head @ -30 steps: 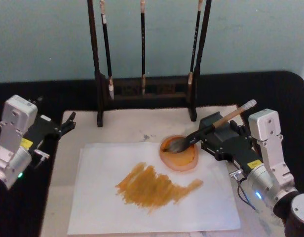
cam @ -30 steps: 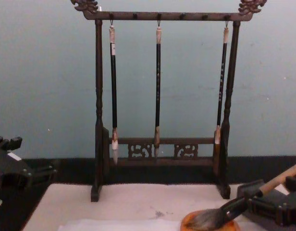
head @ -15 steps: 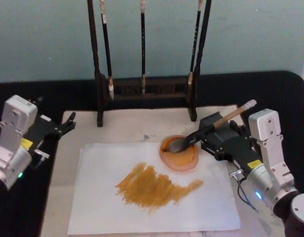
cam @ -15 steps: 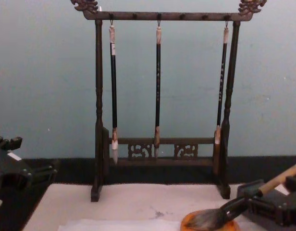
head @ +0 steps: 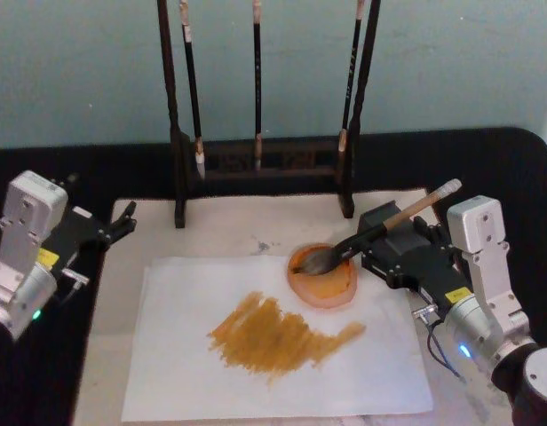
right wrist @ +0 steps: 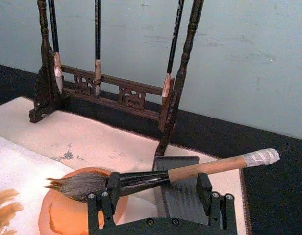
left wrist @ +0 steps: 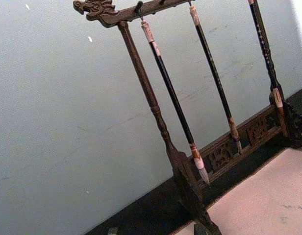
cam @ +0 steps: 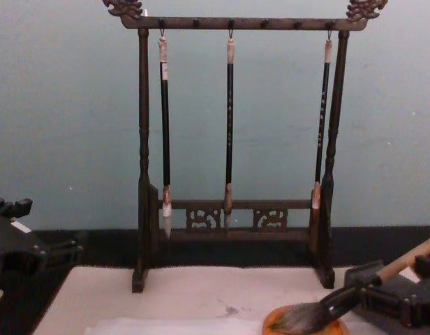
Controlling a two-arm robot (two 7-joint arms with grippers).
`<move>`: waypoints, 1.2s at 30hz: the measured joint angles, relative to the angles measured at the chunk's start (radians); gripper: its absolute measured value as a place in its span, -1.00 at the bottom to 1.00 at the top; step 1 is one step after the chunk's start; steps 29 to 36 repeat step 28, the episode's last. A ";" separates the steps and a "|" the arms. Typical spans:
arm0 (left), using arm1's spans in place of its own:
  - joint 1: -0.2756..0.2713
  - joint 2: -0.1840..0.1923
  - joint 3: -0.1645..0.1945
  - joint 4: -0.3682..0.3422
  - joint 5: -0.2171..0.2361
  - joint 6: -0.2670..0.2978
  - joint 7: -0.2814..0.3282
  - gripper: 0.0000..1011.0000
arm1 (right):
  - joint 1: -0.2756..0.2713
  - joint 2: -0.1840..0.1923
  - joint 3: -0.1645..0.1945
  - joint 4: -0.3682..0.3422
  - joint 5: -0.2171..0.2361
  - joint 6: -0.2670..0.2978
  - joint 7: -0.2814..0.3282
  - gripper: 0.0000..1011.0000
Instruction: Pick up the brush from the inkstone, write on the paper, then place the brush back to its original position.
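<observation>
Both my arms sit low at the table's sides. My right gripper (head: pixel 380 247) reaches in toward the centre, level with the table, its fingers spread wide, with the brush (head: pixel 380 229) lying slanted across them, bristles resting in the inkstone (head: pixel 323 277) and the capped end pointing up and away. My left gripper (head: pixel 122 220) idles at the mat's (head: pixel 229 231) far left corner; its fingers are open. Orange strokes mark the paper (head: pixel 194 373). No legible writing.
</observation>
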 joint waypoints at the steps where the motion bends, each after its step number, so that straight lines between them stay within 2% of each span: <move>1: 0.000 0.000 0.000 0.000 0.000 0.000 0.000 1.00 | 0.000 0.000 0.000 0.000 0.000 0.000 0.000 0.98; 36: 0.000 0.000 0.000 0.000 0.000 0.000 0.000 1.00 | 0.000 0.000 0.000 0.000 0.000 0.000 0.000 0.98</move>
